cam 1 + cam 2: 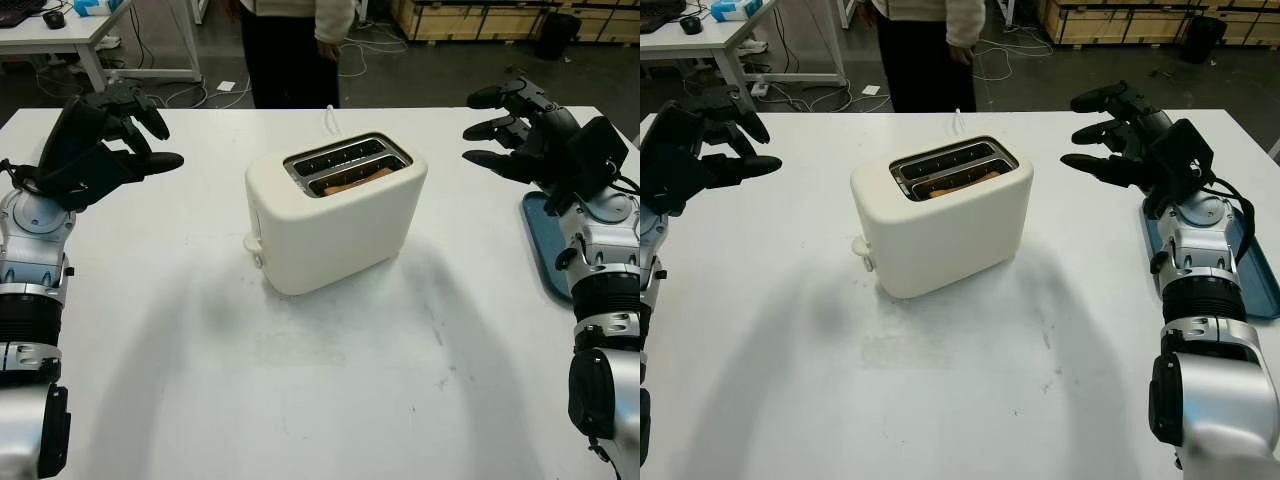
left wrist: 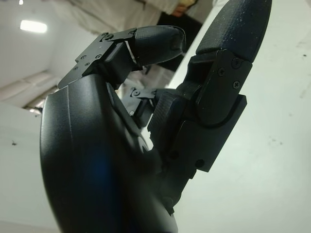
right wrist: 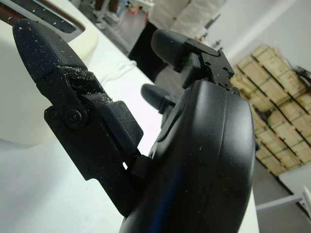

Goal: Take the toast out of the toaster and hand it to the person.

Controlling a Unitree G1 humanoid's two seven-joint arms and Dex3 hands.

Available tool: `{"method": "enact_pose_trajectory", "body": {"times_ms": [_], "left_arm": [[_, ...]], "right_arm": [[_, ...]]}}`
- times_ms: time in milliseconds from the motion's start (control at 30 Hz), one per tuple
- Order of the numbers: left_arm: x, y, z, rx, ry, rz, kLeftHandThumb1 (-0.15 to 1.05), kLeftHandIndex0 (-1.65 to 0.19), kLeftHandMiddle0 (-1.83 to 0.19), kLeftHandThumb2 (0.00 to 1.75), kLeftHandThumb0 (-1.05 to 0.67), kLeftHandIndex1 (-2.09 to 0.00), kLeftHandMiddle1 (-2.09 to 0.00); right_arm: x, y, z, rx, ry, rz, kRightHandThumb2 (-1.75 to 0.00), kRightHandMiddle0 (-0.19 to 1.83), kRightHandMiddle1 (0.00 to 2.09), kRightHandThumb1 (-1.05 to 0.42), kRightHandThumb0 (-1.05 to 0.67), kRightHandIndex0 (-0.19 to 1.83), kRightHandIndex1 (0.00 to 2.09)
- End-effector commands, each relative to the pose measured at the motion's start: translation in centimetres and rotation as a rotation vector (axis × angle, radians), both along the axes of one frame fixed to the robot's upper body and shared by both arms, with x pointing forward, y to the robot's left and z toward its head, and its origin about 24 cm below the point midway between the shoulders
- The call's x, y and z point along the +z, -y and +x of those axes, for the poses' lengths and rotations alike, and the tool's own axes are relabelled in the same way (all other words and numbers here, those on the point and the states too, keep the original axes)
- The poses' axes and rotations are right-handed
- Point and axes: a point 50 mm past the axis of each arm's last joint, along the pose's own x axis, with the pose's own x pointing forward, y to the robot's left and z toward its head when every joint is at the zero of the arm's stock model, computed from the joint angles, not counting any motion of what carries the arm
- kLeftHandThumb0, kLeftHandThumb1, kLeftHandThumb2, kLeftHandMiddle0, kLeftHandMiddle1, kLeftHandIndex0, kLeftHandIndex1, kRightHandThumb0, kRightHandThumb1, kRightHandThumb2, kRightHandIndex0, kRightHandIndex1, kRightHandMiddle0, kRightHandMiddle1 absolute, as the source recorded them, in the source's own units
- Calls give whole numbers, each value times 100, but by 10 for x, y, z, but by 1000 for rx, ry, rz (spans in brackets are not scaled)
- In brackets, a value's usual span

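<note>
Left hand (image 1: 110,140) raised above the table's (image 1: 330,400) left side, holding nothing, well apart from the cream toaster (image 1: 335,215) at the centre. Toast (image 1: 362,178) seated low in the nearer slot, long axis running along the slot, rising toward the right. Right hand (image 1: 520,135) raised, unladen, fingers reaching toward the toaster, probably slightly the nearer; person (image 1: 295,45) standing beyond the far edge.

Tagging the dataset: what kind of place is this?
Likely a lab or workshop, not a kitchen: wooden crates stacked at the back, cables across the grey floor, a desk with a keyboard, the toaster on a white table.
</note>
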Motion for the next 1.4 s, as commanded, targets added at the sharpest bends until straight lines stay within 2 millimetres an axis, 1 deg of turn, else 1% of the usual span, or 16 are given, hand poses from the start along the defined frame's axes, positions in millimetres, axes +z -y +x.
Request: {"method": "enact_pose_trajectory", "body": {"times_ms": [0, 200, 367, 500, 967, 1133, 1367], "left_arm": [[4, 1, 1, -6, 3, -3, 80, -64, -70, 0, -105, -153, -152], [2, 2, -1, -12, -8, -15, 78, -64, -69, 0, -105, -152, -152], [1, 2, -1, -11, -5, -10, 79, -64, -68, 1, -105, -152, -153], [1, 2, -1, -11, -4, -26, 79, -63, -68, 0, -105, -153, -154], [2, 1, -2, -5, 6, -29, 80, -60, -66, 0, -105, -157, -157], [1, 2, -1, -5, 11, -38, 80, -61, -67, 0, -105, -157, -156], [-1, 2, -2, 3, 31, -62, 81, -63, -70, 0, -105, -155, -153]], "right_arm": [[9, 1, 1, 0, 43, 2, 0, 10, 123, -63, -105, 1, 141], [6, 2, 0, -1, 36, 5, 0, 8, 123, -63, -105, 0, 141], [3, 1, -1, 2, 25, 10, 0, 8, 124, -61, -105, 0, 141], [4, 1, -1, 4, 33, -5, -1, 10, 124, -63, -105, 1, 143], [4, -1, -1, 18, 35, 4, 0, 12, 123, -61, -105, 2, 143], [3, -1, -1, 19, 18, 20, 0, 12, 123, -58, -105, 1, 144], [2, 0, -2, 7, 15, 3, 0, 12, 122, -59, -105, 1, 145]]}}
